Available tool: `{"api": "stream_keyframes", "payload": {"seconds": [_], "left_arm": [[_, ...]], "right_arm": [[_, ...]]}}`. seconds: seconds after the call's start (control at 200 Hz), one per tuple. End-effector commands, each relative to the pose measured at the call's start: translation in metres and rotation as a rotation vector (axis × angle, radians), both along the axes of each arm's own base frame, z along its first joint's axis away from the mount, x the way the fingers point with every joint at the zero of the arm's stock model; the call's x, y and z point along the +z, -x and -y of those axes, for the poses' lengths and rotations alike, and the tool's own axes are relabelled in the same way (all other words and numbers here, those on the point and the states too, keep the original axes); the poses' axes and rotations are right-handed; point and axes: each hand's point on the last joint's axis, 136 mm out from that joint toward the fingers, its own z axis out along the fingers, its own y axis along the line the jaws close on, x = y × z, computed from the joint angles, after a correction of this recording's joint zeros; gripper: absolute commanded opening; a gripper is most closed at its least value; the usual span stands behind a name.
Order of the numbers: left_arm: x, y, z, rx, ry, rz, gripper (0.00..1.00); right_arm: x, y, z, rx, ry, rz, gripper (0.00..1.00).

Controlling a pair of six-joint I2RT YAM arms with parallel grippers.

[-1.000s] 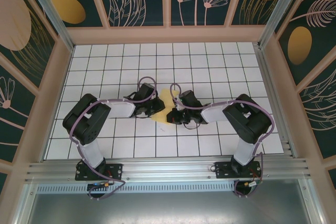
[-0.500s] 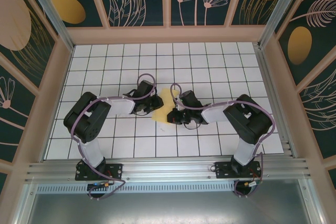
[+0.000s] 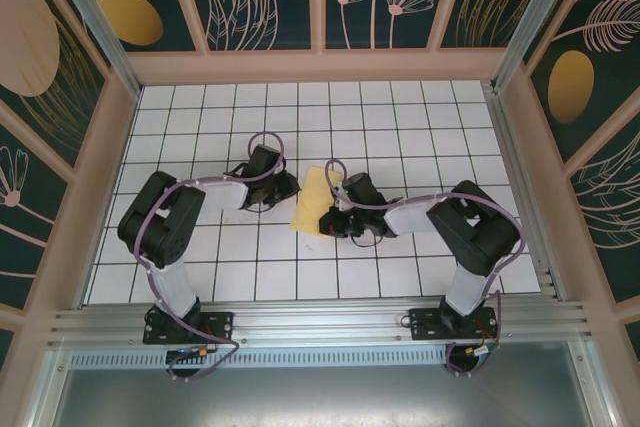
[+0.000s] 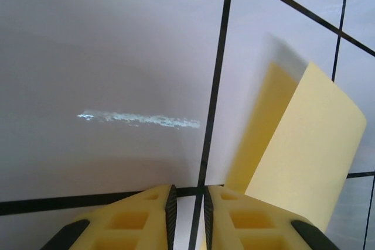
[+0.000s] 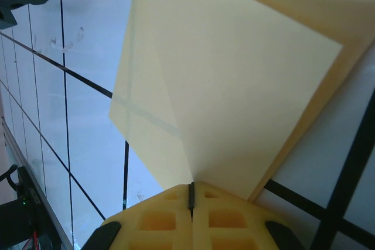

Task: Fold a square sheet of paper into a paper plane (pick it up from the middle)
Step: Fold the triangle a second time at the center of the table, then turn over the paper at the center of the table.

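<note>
Right pincer point(image 5: 190, 187) is clamped shut on the near edge of the yellow sheet of paper point(image 5: 234, 98), with just the paper between its pads. From that pinch the sheet fans away, showing a crease and one flap over another. Seen from above, it sits slanted between the two arms near the middle of the worktop point(image 3: 400, 117). The left pincer point(image 4: 187, 194) is just beside the sheet and apart from it, pads parted by a narrow gap and holding nothing.

The risk, I judge, is that single thin grip at an edge. A pull or twist could tear the paper or let it slip, and the loose flap may spring open. If the left pincer comes in off the crease, the fold would go crooked.
</note>
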Motion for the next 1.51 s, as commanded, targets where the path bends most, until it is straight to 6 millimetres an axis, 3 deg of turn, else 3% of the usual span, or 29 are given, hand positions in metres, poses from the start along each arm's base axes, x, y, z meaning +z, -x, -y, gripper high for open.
{"api": "stream_keyframes", "payload": {"seconds": [0.0, 0.1, 0.14, 0.21, 0.25, 0.36, 0.395, 0.435, 0.736, 0.911, 1.241, 1.281, 1.501], "left_arm": [[0.020, -0.006, -0.002, -0.019, -0.002, 0.042, 0.24], [0.040, 0.001, 0.002, -0.048, 0.045, 0.064, 0.24], [0.056, 0.005, 0.004, -0.062, 0.073, 0.091, 0.25], [0.066, 0.014, 0.005, -0.079, 0.105, 0.097, 0.25], [0.069, 0.020, 0.006, -0.091, 0.128, 0.097, 0.26], [0.074, 0.038, 0.009, -0.114, 0.195, 0.092, 0.28], [0.075, 0.043, 0.011, -0.124, 0.220, 0.093, 0.28], [0.077, 0.047, 0.014, -0.136, 0.244, 0.093, 0.29], [0.080, 0.059, 0.043, -0.214, 0.296, 0.086, 0.22], [0.081, 0.055, 0.055, -0.240, 0.321, 0.081, 0.17], [0.062, 0.043, 0.065, -0.257, 0.294, 0.050, 0.13], [0.046, 0.045, 0.064, -0.252, 0.269, 0.017, 0.12], [0.020, 0.048, 0.056, -0.239, 0.217, -0.019, 0.12]], "right_arm": [[-0.002, 0.006, 0.012, -0.006, 0.067, -0.044, 0.06], [0.037, -0.010, 0.002, -0.009, 0.018, 0.047, 0.09], [0.053, -0.017, 0.004, -0.034, 0.016, 0.096, 0.11], [0.072, -0.028, 0.016, -0.095, 0.038, 0.165, 0.13], [0.075, -0.035, 0.029, -0.152, 0.078, 0.190, 0.19], [0.070, -0.044, 0.059, -0.253, 0.153, 0.208, 0.26], [0.067, -0.043, 0.063, -0.265, 0.148, 0.197, 0.32], [0.064, -0.042, 0.064, -0.266, 0.132, 0.178, 0.33], [0.052, -0.037, 0.030, -0.187, 0.024, 0.112, 0.41], [0.043, -0.041, 0.023, -0.187, 0.029, 0.100, 0.42], [0.027, -0.050, 0.019, -0.203, 0.029, 0.070, 0.42], [0.026, -0.051, 0.020, -0.206, 0.029, 0.069, 0.41], [0.019, -0.054, 0.020, -0.228, 0.032, 0.048, 0.42]]}}
